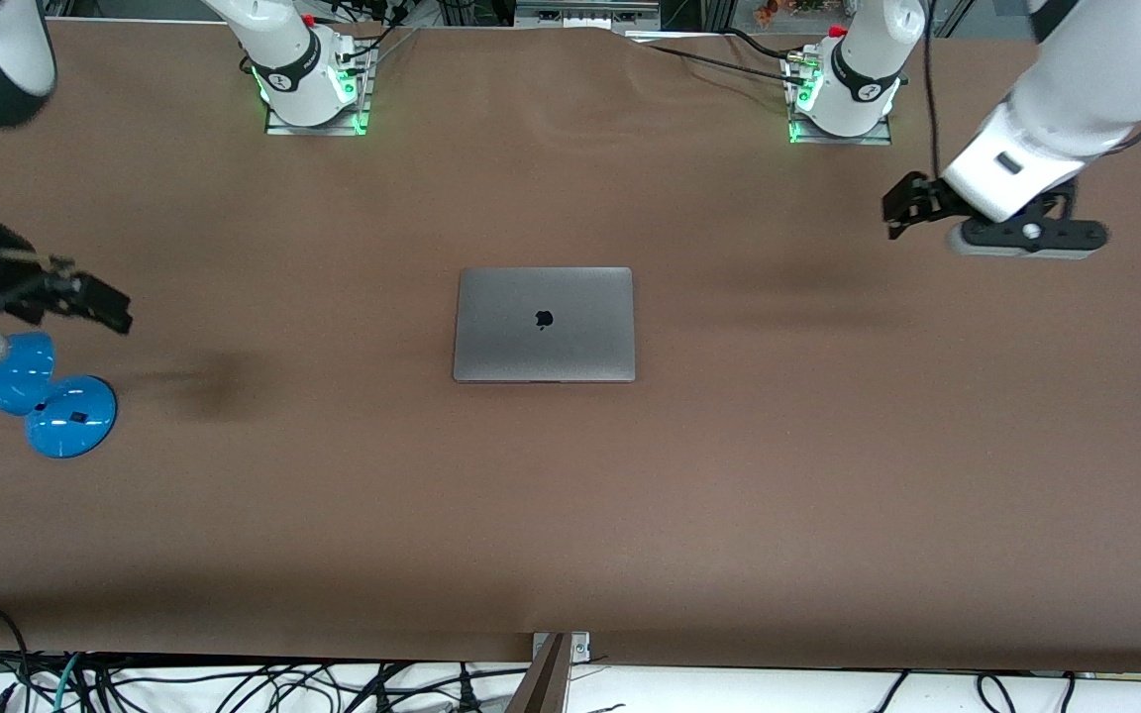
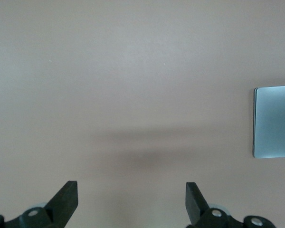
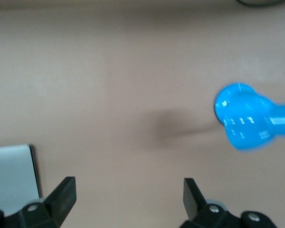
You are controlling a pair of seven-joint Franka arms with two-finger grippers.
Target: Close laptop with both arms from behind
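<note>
The grey laptop (image 1: 544, 324) lies shut and flat in the middle of the brown table, its lid with the dark apple logo facing up. An edge of it shows in the left wrist view (image 2: 274, 121) and in the right wrist view (image 3: 12, 172). My left gripper (image 1: 902, 210) is open and empty, up in the air over bare table toward the left arm's end, well apart from the laptop. My right gripper (image 1: 100, 302) is open and empty, up over the table at the right arm's end, above the blue lamp.
A blue desk lamp (image 1: 46, 396) stands at the right arm's end of the table; it also shows in the right wrist view (image 3: 249, 118). The arm bases (image 1: 311, 84) stand along the table's edge farthest from the front camera. Cables hang below the nearest edge.
</note>
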